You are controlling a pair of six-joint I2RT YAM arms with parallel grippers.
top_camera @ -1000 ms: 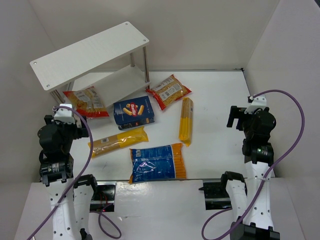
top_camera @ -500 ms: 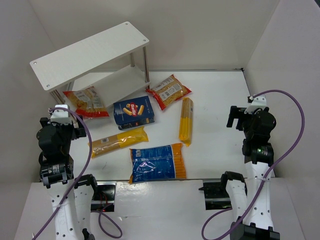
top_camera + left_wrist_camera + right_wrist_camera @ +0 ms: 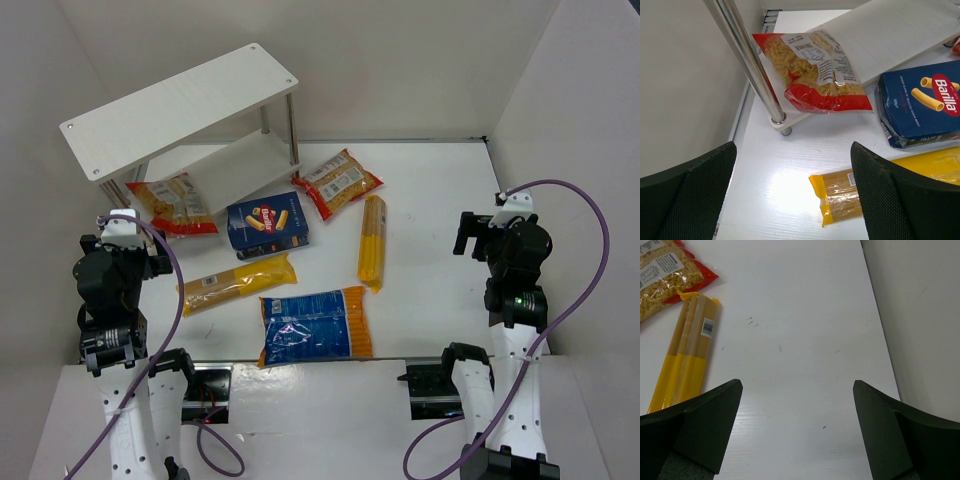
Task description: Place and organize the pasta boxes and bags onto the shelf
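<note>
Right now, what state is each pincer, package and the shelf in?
Left pincer, open.
Right pincer, open.
Shelf, upright, top board bare.
Left red-edged bag, on lower board's edge.
Right red-edged bag, flat, unshelved.
Blue box, flat, unshelved.
Left yellow pack, flat, unshelved.
Right yellow pack, flat, unshelved.
Blue-orange bag, flat, unshelved.

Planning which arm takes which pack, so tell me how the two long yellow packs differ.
The left pack lies crosswise between the blue box and the blue-orange bag; the right pack runs near to far, close to a red-edged bag. The left pack is nearer the left gripper, the right pack nearer the right gripper. Both lie flat on the table, neither on the shelf.
</note>
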